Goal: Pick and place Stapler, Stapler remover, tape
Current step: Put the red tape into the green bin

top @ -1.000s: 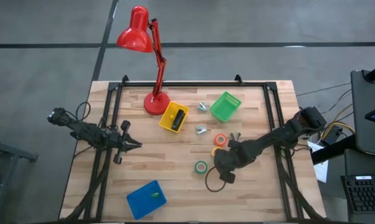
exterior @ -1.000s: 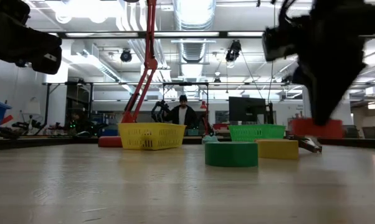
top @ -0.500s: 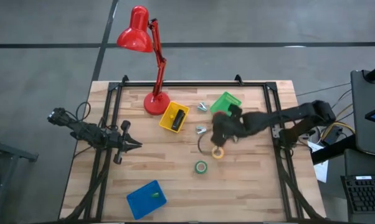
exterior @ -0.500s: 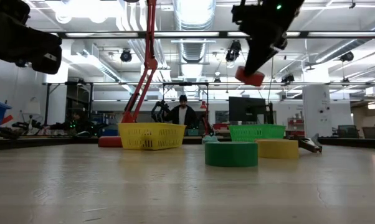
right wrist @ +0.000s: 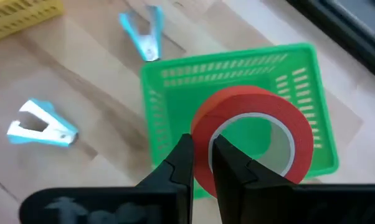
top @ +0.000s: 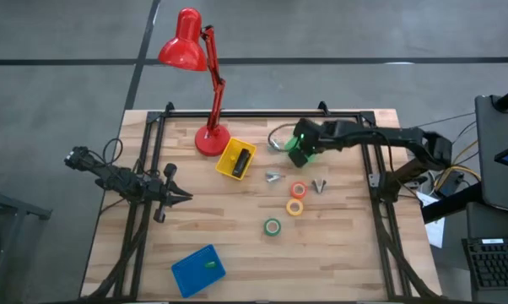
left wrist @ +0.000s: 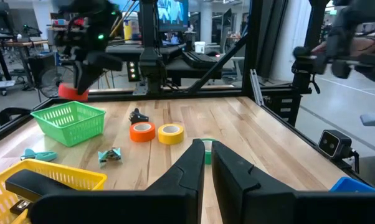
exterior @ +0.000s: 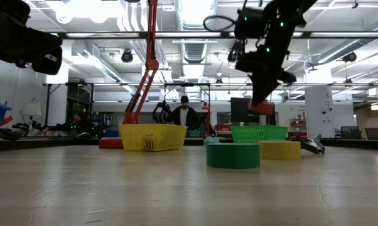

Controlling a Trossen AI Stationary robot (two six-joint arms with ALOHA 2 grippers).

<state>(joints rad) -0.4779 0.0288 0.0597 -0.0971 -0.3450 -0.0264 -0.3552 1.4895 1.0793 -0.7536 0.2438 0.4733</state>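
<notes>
Green basket (top: 305,143) is the landmark. Right gripper (right wrist: 201,163) hangs directly above it, pinching the red tape roll (right wrist: 253,140); basket interior below looks unoccupied. Two blue staple removers (right wrist: 147,32) (right wrist: 42,127) lie just outside its walls. Lamp (top: 205,76) and yellow basket (top: 236,159) stand beyond them. Orange roll (top: 299,190) and yellow roll (top: 295,206) lie nearer the table middle, bare wood between.
</notes>
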